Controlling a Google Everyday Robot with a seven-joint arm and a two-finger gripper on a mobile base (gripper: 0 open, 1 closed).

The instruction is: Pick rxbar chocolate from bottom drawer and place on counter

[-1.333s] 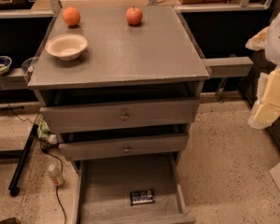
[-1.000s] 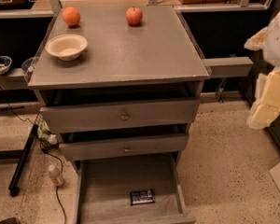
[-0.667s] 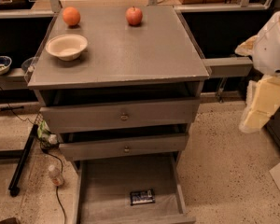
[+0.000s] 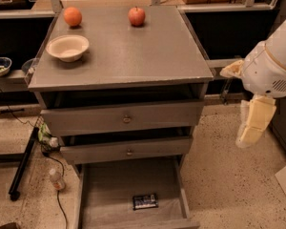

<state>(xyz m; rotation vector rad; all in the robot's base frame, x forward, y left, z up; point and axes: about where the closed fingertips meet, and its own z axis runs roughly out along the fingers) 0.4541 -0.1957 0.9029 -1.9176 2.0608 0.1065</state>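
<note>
1. Camera view looks down on the cabinet from its front side. The counter (image 4: 133, 51) forms the top. The bottom drawer (image 4: 128, 182) is pulled out below the counter's front edge, and the 2 knobbed drawers (image 4: 124, 119) above it stand further in.
2. The rxbar chocolate (image 4: 145, 201) lies flat on the drawer floor, near the drawer's front wall and slightly toward the right side. Its long side runs parallel to the counter's front edge, and it touches no wall.
3. The gripper (image 4: 251, 132) hangs beyond the counter's right edge, above counter height and well apart from the drawer and the bar. It is open. Nothing is seen in it.
4. On the counter, a bowl (image 4: 67, 47) sits near the left edge, an orange (image 4: 72, 16) near the back-left corner, and an apple (image 4: 137, 15) by the back edge.
5. Handling, judged:
   - The bar looks light and thin, with a slick, crinkly wrapper.
   - The contents are probably firm but slightly bendable, and not fragile.
6. Hold, judged: take it from above at mid-length, across the narrow width, with the gripper straddling the 2 long edges and reaching right down to the drawer floor.
7. Risks, judged:
   - The flat bar offers little height and may skid on the smooth floor.
   - The drawer walls and the drawer above restrict the approach.
</note>
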